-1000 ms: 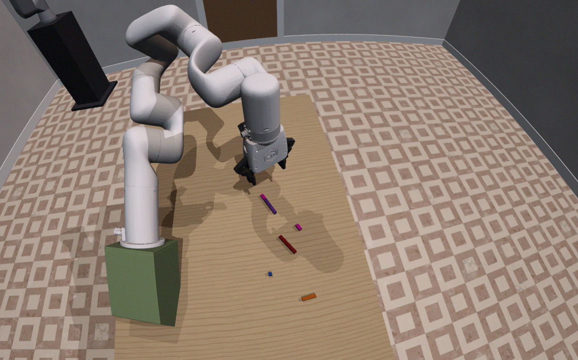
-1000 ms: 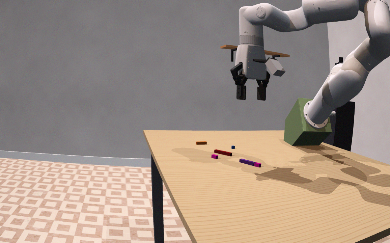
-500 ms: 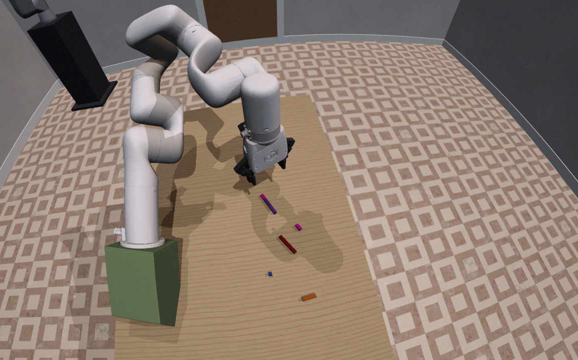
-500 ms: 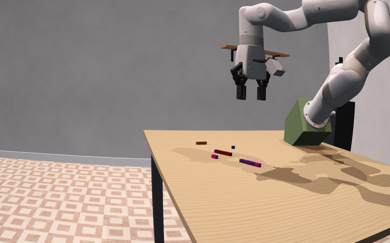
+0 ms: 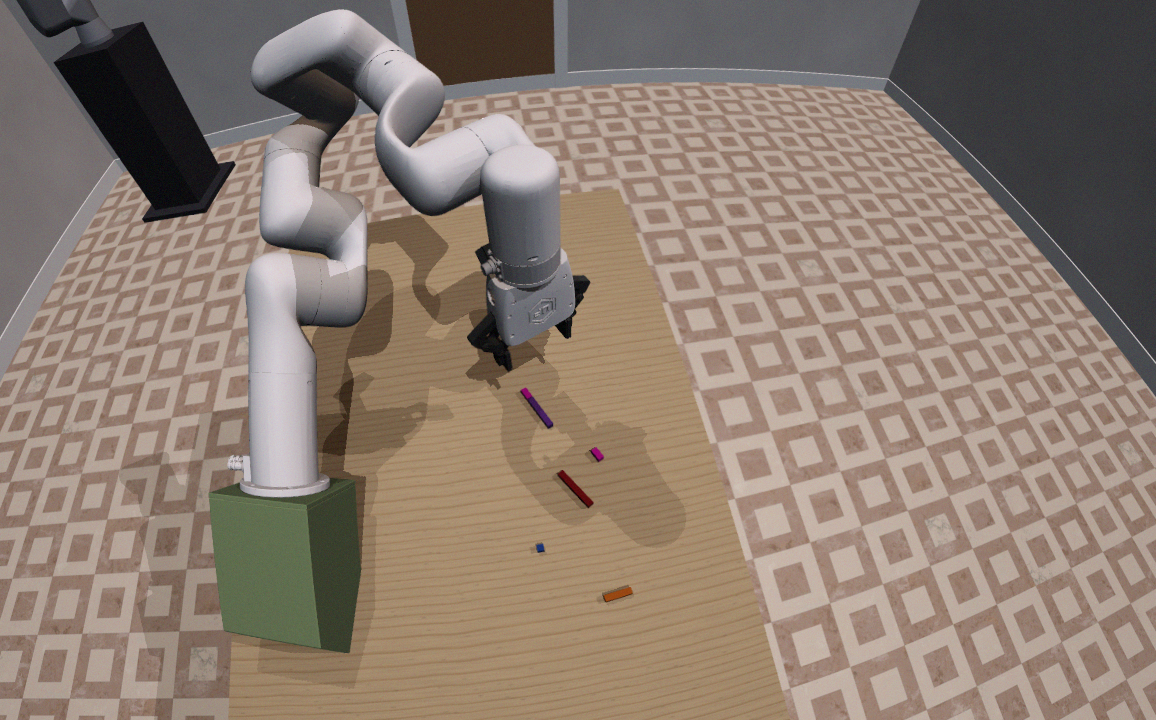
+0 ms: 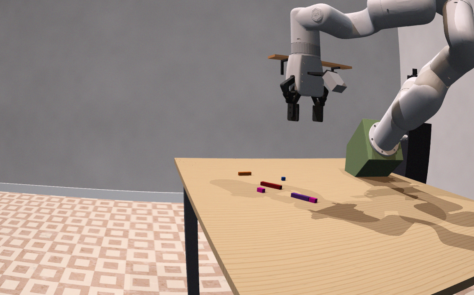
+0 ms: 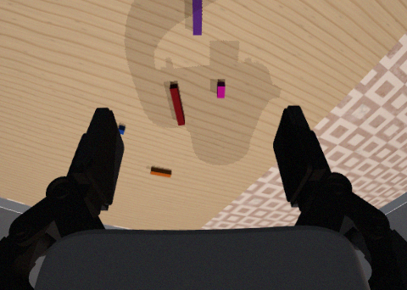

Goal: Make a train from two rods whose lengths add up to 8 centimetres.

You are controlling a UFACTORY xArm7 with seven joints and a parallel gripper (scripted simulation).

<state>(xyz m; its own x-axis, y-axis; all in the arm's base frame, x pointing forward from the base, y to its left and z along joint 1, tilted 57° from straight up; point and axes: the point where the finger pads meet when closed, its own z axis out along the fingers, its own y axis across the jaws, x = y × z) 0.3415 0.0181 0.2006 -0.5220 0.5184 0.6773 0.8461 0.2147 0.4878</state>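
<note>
My gripper (image 5: 539, 351) (image 6: 305, 121) (image 7: 198, 125) is open and empty, high above the table. A purple rod (image 5: 539, 411) (image 6: 299, 196) (image 7: 197, 12) lies flat, end to end with a magenta rod (image 5: 526, 392) (image 6: 313, 200) in one straight line; no gap shows between them. That magenta rod is out of the wrist view. A second magenta rod (image 5: 596, 454) (image 6: 260, 189) (image 7: 221, 91) lies apart, beside a red rod (image 5: 575, 488) (image 6: 271, 185) (image 7: 178, 107). A blue rod (image 5: 540, 548) (image 6: 283, 178) (image 7: 122, 130) and an orange rod (image 5: 617, 593) (image 6: 244, 173) (image 7: 161, 172) lie separately.
The wooden table (image 5: 439, 626) (image 6: 304, 249) carries the rods and the arm's green base block (image 5: 269, 564) (image 6: 359, 146). The table's long edge runs beyond the magenta and orange rods. Shadows of the arm fall across the rods.
</note>
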